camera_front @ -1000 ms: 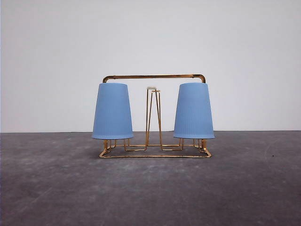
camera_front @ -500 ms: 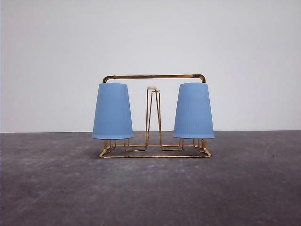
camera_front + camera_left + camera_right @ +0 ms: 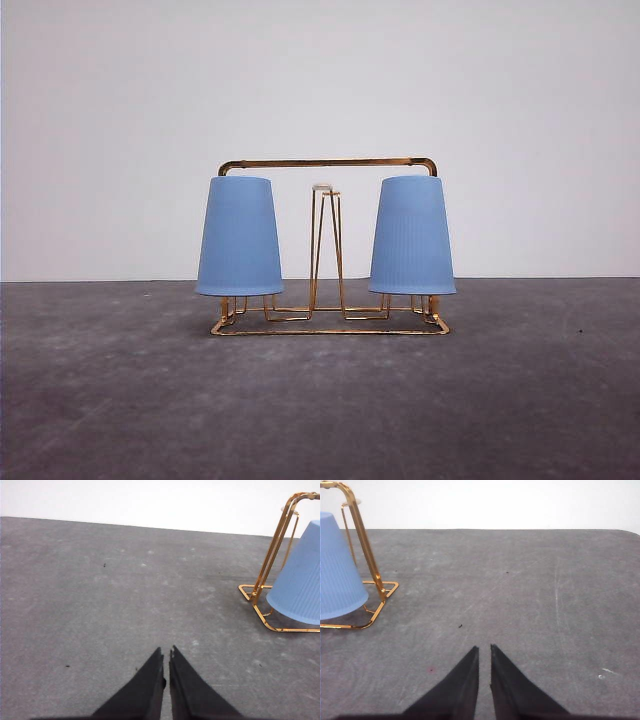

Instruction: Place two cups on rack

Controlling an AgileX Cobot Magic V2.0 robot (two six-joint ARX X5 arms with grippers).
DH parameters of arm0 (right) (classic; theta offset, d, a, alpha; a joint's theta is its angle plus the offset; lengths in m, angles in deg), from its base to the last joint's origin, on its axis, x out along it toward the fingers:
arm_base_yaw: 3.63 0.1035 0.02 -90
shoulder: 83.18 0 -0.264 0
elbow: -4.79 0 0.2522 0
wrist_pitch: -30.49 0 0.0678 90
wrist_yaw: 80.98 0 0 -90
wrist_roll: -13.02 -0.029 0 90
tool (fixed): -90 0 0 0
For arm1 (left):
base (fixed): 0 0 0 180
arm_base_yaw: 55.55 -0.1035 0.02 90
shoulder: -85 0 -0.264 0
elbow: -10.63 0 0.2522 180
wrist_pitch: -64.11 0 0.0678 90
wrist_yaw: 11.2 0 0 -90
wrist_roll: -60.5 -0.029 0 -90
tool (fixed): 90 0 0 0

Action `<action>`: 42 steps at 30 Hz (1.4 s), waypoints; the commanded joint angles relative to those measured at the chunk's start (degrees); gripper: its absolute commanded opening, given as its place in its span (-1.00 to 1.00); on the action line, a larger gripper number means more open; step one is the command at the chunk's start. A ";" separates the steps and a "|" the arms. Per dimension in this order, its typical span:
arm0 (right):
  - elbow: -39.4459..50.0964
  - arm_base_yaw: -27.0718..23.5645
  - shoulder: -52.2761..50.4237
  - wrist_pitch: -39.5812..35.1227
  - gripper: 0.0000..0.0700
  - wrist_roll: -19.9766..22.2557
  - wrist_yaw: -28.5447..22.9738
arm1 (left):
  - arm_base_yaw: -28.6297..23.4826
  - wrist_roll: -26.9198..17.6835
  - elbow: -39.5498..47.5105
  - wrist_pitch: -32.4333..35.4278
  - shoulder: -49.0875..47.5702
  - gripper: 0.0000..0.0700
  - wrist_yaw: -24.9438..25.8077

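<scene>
The gold wire rack [image 3: 328, 163] stands mid-table with two light blue ribbed cups upside down on its outer prongs: the left cup [image 3: 239, 238] and the right cup [image 3: 412, 237]. A white-tipped centre prong [image 3: 322, 188] between them is bare. In the left wrist view, my left gripper [image 3: 166, 654] is shut with nothing in it, low over the table and apart from the rack [image 3: 261, 582] and cup [image 3: 299, 581]. In the right wrist view, my right gripper [image 3: 484, 649] is shut and holds nothing, well away from the rack [image 3: 366, 545] and cup [image 3: 338, 568].
The dark grey tabletop [image 3: 320, 400] stretches around the rack, with bare surface in front and to both sides. A plain white wall [image 3: 320, 80] rises behind the table's far edge.
</scene>
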 commanded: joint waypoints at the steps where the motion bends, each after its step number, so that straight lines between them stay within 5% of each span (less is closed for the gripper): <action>1: 0.11 0.00 0.00 -0.39 -0.88 -0.91 0.05 | 0.07 -0.55 0.87 -0.31 -0.07 -1.00 0.07; 42: 0.11 0.00 0.00 -0.39 -0.88 -0.90 0.05 | 0.07 -0.55 0.87 -0.31 -0.07 -1.00 0.07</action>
